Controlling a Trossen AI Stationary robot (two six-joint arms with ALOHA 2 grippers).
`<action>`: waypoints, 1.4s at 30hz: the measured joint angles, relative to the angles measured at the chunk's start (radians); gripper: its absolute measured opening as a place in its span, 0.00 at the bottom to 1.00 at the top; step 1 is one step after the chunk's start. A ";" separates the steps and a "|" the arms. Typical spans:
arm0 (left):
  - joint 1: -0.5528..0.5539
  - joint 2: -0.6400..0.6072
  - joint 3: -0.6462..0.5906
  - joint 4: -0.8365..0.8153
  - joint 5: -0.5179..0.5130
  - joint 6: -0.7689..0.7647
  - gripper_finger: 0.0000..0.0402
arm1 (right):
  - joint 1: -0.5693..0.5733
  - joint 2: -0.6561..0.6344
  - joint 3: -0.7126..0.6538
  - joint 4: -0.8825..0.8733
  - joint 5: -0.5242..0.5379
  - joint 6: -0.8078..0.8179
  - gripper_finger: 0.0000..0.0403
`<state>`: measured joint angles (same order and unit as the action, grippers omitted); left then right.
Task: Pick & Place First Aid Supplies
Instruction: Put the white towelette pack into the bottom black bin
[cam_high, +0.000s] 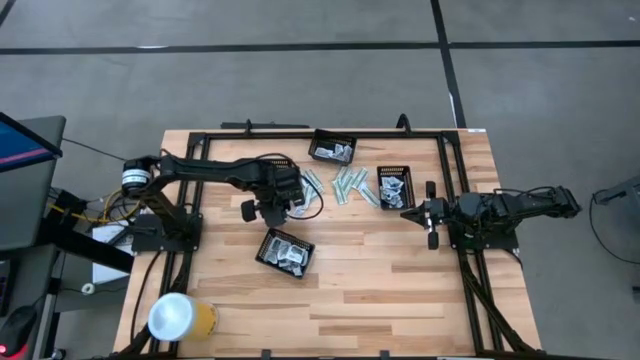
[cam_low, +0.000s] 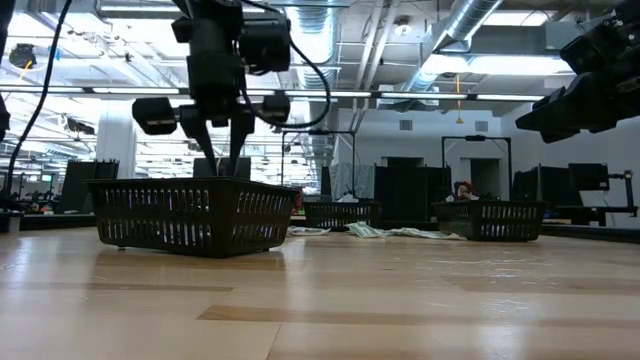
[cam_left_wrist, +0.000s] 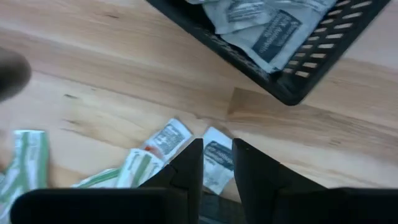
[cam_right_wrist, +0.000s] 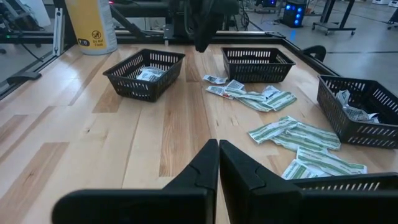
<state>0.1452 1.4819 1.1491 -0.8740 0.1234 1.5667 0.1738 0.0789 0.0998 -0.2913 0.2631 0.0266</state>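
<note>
Sachets and strips of first aid supplies, small flat white, silvery and pale green-white packets (cam_high: 345, 186), lie loose at upper centre of the high view, on the light wooden table (cam_high: 380, 290), between three black mesh trays: one at upper centre (cam_high: 332, 148), one right of centre (cam_high: 395, 186), one lower centre (cam_high: 286, 251), each holding some packets. Left gripper (cam_high: 292, 205) hangs at the left edge of the loose pile, above the lower tray. Right gripper (cam_high: 407, 213) sits just below the right-hand tray, fingers clenched, nothing between them. White and yellow cylindrical container (cam_high: 180, 318) lies lower left

Low view: left gripper (cam_low: 222, 135) hangs upper left, above the nearest tray (cam_low: 190, 215); fingers part-spread, whether they grip anything cannot be told here. Loose packets (cam_low: 395, 232) lie mid-frame, on the table behind

Left wrist view: fingers (cam_left_wrist: 193, 163) stand slightly apart, a white sachet with dark print (cam_left_wrist: 214, 163) showing in the gap; pinched or only lying beneath, cannot tell. Tray corner (cam_left_wrist: 298, 81) at upper right

Right wrist view: fingers (cam_right_wrist: 239, 165) pressed together at bottom centre, empty; green-white strips (cam_right_wrist: 298, 137) right of centre
</note>
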 joint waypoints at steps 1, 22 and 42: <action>0.000 -0.008 0.000 0.002 0.000 -0.007 0.21 | 0.000 0.000 0.000 0.000 0.000 0.000 0.02; 0.000 0.033 -0.027 0.004 -0.054 0.073 0.21 | 0.000 0.000 0.000 0.000 0.000 0.000 0.02; 0.021 0.061 -0.028 0.034 -0.048 0.105 0.39 | 0.000 0.000 0.000 0.000 0.000 0.000 0.02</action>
<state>0.1658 1.5429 1.1208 -0.8402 0.0753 1.6718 0.1735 0.0792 0.0998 -0.2916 0.2632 0.0267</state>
